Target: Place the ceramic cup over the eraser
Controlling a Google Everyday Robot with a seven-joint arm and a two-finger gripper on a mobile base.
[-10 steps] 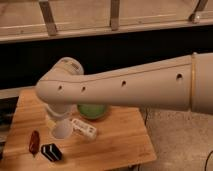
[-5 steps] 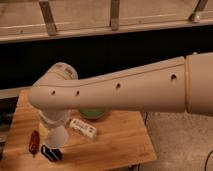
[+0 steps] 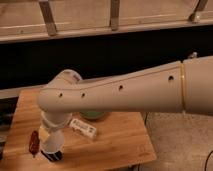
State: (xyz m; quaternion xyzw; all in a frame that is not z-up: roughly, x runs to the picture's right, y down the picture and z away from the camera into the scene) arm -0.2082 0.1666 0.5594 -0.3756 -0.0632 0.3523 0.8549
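A single cream-coloured robot arm (image 3: 125,92), smooth, rounded and dotted with small dark holes, stretched from the right edge across most of the view; it bent at a bulbous elbow above one wooden table (image 3: 120,142), a pale plank-grained rectangle, and dropped toward the table's front left corner. One green bowl (image 3: 94,115) showed only as a curved sliver under the arm; one white bottle (image 3: 83,129) with a printed label lay on its side just in front of it. One ceramic cup (image 3: 52,144), plain, pale and tapered, hung at the arm's lower end with the gripper (image 3: 51,134) directly above it; the gripper was still clasping the cup. One eraser (image 3: 52,155), a small dark block, peeked out right beneath the cup's bottom edge; whether the two touched was unclear. One slim dark red object (image 3: 33,142) lay just left of the cup, near the table's left edge. Half a second earlier the cup had hung a little higher and to the right, with the eraser's striped top plainly exposed to its lower left; since then the arm's lower end had swung lower and leftward, bringing the cup over the eraser and hiding more of the bowl; the bottle and the red object had not moved.
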